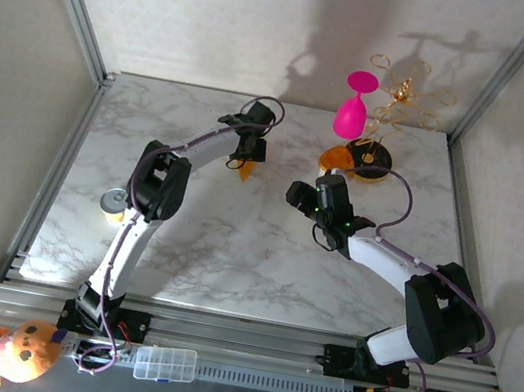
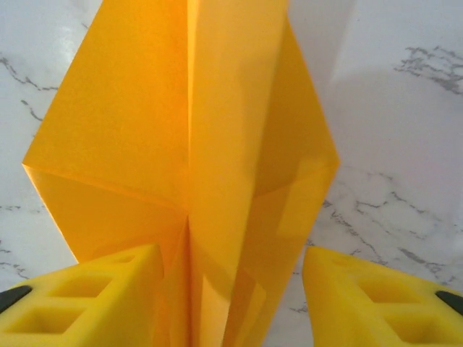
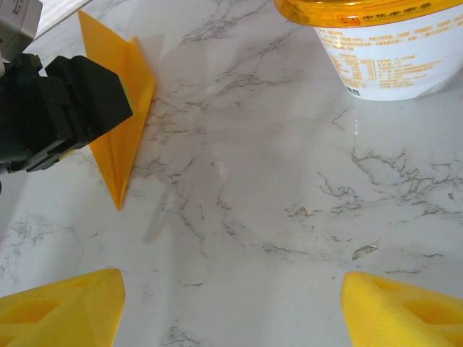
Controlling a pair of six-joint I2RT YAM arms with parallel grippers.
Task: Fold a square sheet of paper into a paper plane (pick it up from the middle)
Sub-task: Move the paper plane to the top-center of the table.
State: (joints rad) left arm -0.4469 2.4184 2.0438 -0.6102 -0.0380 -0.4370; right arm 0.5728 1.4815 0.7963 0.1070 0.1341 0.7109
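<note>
One paper plane (image 3: 123, 155), one white cup (image 3: 391, 61), one pink goblet (image 1: 352, 112), one plush toy (image 1: 12, 348).

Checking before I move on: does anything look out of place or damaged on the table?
Nothing stands out. The paper plane sits creased on the table within the open left tool. The cup stands upright, and nothing has spilled.

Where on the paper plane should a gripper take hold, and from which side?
Likely the central lengthwise fold of the paper plane, coming from above: the flaps rise up off the table, and that crease seems raised between the open fingers of the left gripper.
</note>
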